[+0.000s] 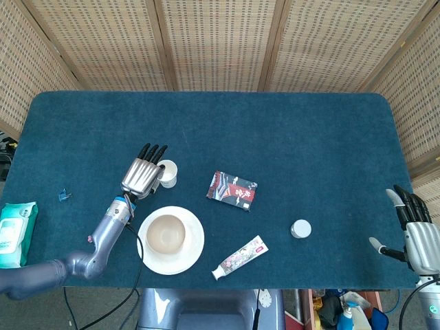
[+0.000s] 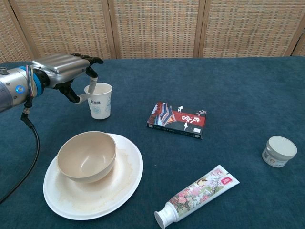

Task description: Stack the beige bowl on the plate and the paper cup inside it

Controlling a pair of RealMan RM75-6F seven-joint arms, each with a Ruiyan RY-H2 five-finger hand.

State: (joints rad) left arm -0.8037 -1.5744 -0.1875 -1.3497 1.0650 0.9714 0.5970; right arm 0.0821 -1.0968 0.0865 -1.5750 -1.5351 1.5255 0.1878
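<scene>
Materials and finishes on the tabletop (image 2: 238, 86)

Matt, napped dark-teal cloth covering. Beige bowl (image 2: 87, 156): smooth, matt, plastic-like; white plate (image 2: 119, 183): smooth, faintly stained. Paper cup (image 2: 99, 100): white, printed, matt. Left hand (image 2: 66, 71): brushed silver metal back, black plastic fingers (image 1: 152, 151); right hand (image 1: 419, 237) likewise. Glossy printed packet (image 2: 177, 119); glossy plastic tube (image 2: 198, 194), white cap; small white plastic jar (image 2: 279, 151). Woven cane screens (image 1: 220, 41), wood-framed.
</scene>
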